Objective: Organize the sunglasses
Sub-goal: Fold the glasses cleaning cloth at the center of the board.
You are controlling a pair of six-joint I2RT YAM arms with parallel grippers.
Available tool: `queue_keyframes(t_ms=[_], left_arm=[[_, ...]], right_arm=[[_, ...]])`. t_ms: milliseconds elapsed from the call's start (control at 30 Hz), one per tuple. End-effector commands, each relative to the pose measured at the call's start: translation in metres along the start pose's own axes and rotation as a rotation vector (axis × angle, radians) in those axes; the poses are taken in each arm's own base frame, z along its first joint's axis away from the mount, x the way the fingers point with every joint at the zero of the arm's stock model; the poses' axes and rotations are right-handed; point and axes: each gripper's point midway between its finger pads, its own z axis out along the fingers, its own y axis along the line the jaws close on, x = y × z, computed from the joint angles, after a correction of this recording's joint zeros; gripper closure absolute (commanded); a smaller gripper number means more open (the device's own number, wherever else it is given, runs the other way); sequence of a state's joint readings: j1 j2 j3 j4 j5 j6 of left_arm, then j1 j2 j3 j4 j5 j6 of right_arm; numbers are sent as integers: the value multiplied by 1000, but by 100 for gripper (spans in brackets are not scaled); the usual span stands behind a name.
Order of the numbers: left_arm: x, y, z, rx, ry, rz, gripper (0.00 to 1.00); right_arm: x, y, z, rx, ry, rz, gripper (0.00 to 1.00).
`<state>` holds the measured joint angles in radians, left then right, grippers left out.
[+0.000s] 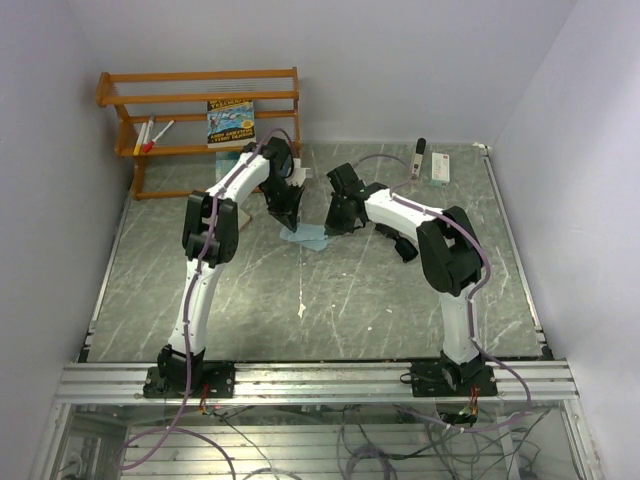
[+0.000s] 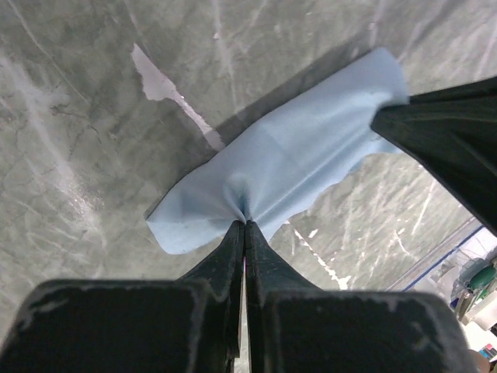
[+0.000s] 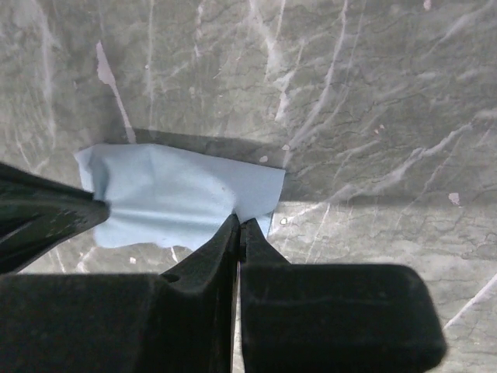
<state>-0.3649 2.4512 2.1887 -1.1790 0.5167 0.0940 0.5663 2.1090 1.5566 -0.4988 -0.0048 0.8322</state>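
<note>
Top external, wooden rack holding book, markers, blue cloth pinched

Top view: high, from near side, angled down. Wrist views: close, downward, sharing blue cloth.

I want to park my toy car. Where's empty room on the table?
Bare: the wide table stretch between its near edge and the blue cloth. Crowded: around the cloth, pinched by left end effector and right end effector, and the far-left wooden rack.
</note>
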Motion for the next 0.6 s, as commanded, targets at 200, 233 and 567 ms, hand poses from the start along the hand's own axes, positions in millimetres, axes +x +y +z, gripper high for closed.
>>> queue_keyframes(t_ms=[200, 233, 567], left_arm=[[-4, 20, -15, -72, -20, 25, 93], [-6, 20, -20, -85, -34, 34, 93], [-1, 25, -22, -113, -27, 44, 93]], right_arm=[[6, 12, -9, -55, 13, -46, 100], [8, 13, -9, -57, 18, -51, 100], [28, 4, -10, -2, 30, -51, 100]])
